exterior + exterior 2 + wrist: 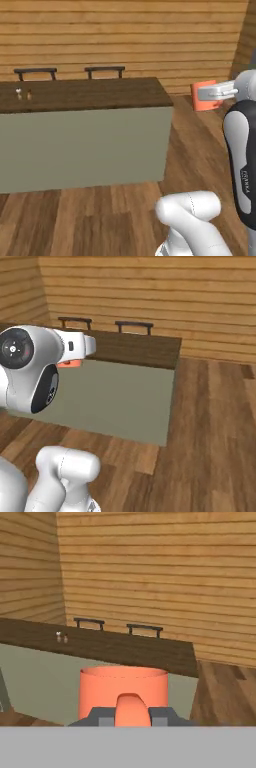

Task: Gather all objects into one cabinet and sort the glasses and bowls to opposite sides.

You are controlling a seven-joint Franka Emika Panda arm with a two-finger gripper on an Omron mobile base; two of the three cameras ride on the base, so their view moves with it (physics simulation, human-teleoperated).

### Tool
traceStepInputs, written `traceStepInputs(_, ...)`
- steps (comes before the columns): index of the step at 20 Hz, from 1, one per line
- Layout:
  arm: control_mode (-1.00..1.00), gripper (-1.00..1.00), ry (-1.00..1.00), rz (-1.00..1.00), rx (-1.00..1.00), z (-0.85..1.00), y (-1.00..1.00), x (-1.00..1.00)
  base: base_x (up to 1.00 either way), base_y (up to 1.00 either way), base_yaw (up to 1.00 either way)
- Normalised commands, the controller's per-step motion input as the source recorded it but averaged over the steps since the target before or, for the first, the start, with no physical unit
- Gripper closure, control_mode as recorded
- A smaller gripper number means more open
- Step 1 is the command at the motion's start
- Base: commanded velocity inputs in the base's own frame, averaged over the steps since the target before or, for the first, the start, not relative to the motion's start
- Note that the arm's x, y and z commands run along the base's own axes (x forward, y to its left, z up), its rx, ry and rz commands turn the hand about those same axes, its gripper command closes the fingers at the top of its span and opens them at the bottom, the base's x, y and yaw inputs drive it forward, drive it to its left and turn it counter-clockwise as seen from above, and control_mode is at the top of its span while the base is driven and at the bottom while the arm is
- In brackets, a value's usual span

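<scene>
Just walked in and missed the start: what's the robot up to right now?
The arm holds an orange-red mug in its shut pincer, gripped at the handle and carried in the air. Ahead stands an island counter with a dark wooden top, two tiny shakers near its far left end and two chairs behind it.

1. The mug [123, 687] is plain orange-red, handle included.
2. The island counter top [85, 93] is dark brown with wood grain.
3. The island's sides [80, 150] are flat greyish olive.
4. The wall [160, 572] is honey-coloured horizontal planks.
5. The floor [210, 446] is reddish-brown boards.
6. The chair backs [134, 326] are near black.
7. The gripper's fingertips [102, 718] are dark grey.
</scene>
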Motion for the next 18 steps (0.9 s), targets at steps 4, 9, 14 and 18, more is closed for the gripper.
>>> traceStepInputs(4,1.00,1.00,0.00,0.00,0.00,0.00,0.00,0.00,-0.36,0.65,1.00)
traceStepInputs(9,1.00,1.00,0.00,0.00,0.00,0.00,0.00,0.00,-0.35,0.66,1.00)
traceStepInputs(14,1.00,1.00,0.00,0.00,0.00,0.00,0.00,0.00,-0.28,0.70,0.99)
traceStepInputs(18,1.00,1.00,0.00,0.00,0.00,0.00,0.00,0.00,0.23,0.98,0.73)
